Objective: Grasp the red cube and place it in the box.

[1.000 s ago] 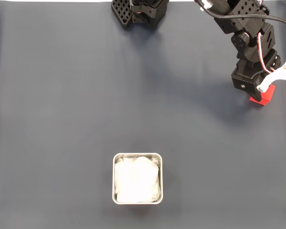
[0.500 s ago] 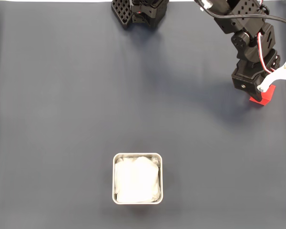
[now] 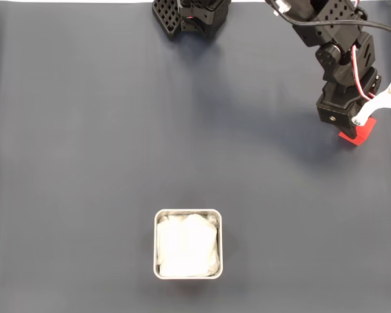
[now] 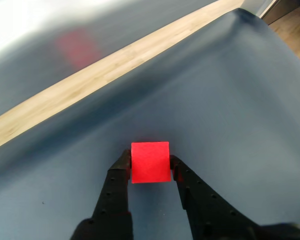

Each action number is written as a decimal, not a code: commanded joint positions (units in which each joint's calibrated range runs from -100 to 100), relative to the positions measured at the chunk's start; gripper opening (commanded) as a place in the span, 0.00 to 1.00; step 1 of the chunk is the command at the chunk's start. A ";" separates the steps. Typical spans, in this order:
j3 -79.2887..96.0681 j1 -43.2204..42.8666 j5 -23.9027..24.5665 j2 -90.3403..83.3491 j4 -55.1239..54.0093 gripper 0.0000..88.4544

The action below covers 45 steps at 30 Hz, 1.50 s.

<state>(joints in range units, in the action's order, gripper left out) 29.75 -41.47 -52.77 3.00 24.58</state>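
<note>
In the wrist view the gripper point(image 4: 150, 162) is clamped on the cube point(image 4: 150, 162), one black finger point(image 4: 121, 172) against each side. The cube is bright red, plain-faced and sharp-edged. In the fixed view it peeks out under the arm point(image 3: 342, 62) at the mat's point(image 3: 117, 130) right edge, well apart from the white-lined box point(image 3: 188, 244) at bottom centre.

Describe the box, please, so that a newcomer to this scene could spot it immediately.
In the fixed view, a dark blue-grey mat covers the table. The box sits alone near the bottom edge, slightly left of centre. It is a square, round-cornered tray with a crumpled white lining.
</note>
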 commanded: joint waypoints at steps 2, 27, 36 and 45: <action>-0.28 0.70 -0.54 -0.57 -0.57 0.12; -0.55 1.06 0.05 -4.47 1.48 0.05; -2.01 2.62 1.27 -12.35 5.58 0.05; -5.29 5.11 2.39 -20.15 12.96 0.05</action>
<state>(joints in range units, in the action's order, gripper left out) 27.31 -37.76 -50.72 -12.03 36.20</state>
